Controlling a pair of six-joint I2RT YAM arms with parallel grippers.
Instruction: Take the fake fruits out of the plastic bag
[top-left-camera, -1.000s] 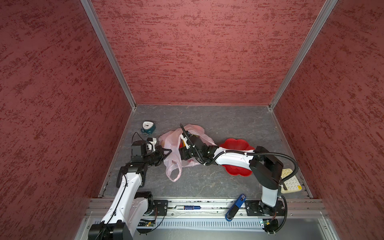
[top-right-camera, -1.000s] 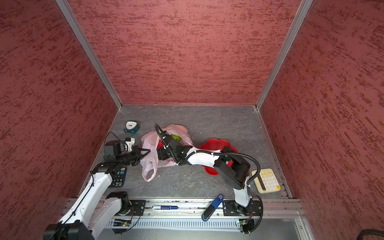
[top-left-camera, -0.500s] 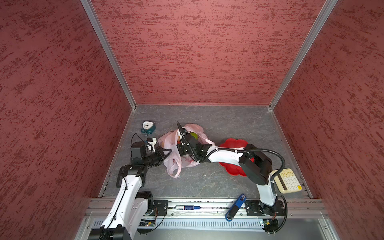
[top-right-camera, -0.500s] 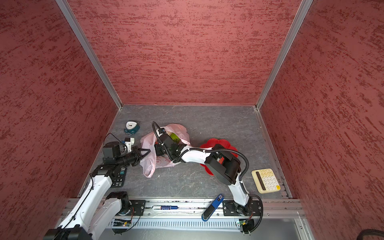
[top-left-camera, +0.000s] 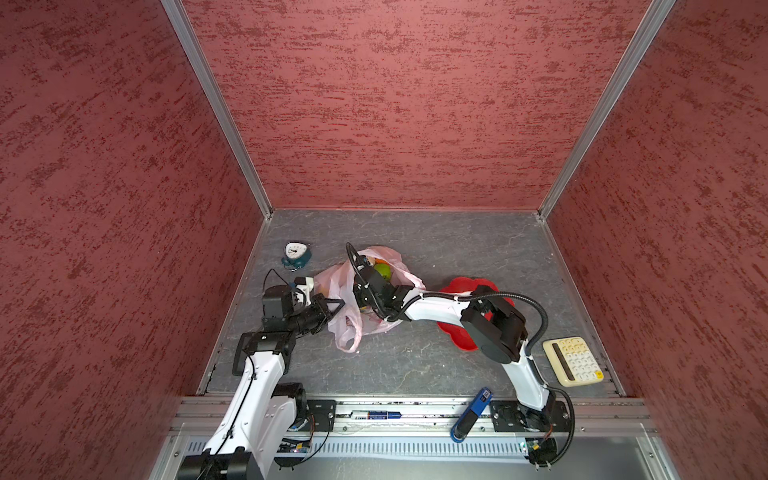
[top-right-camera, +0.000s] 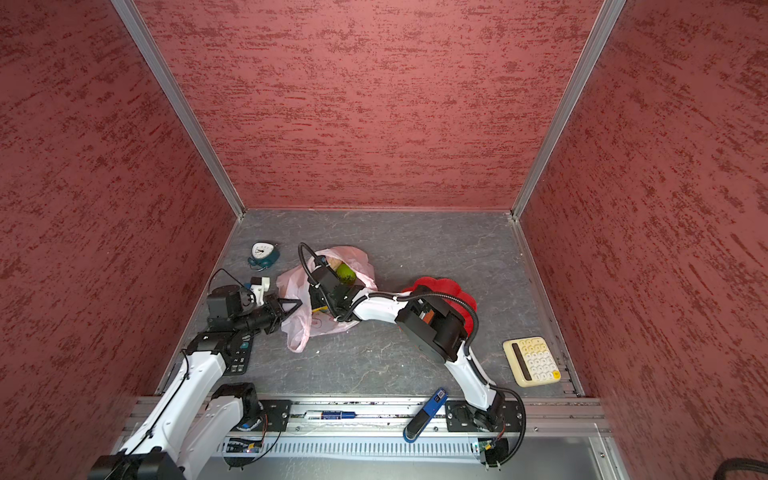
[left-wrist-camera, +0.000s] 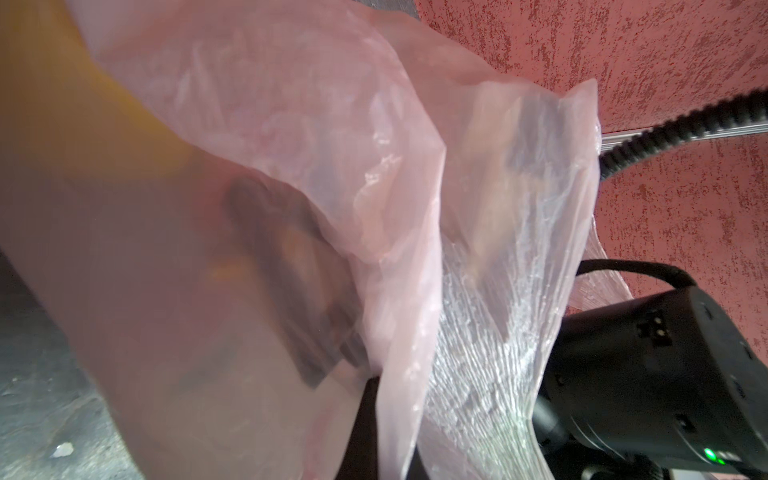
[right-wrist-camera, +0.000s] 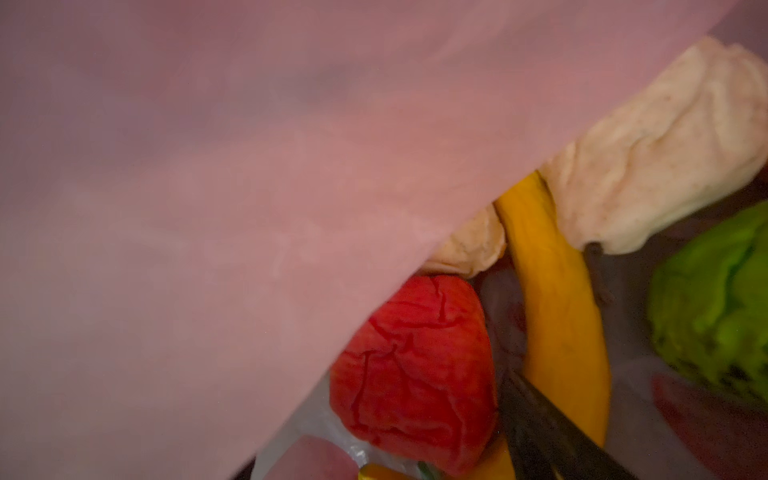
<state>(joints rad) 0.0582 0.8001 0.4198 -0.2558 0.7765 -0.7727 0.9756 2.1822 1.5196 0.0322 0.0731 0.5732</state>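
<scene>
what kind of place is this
Probably a robot lab test cell: left arm and right arm mounted on an aluminium rail, red textured walls boxing in a grey tabletop, and stray props like a calculator and a clock.

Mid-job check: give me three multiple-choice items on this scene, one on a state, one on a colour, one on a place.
1. The left gripper is:
A. open, holding nothing
B. shut on the edge of the plastic bag
C. shut on a fruit

2. The plate to the right of the plastic bag is:
A. red
B. blue
C. white

3. The calculator lies:
A. inside the plastic bag
B. on the plate
C. on the table, by the right wall

Answers:
1 B: in both top views its closed tip pinches the bag's film.
2 A: its scalloped rim is plainly red.
3 C: it lies alone on the grey surface, apart from plate and bag.
</scene>
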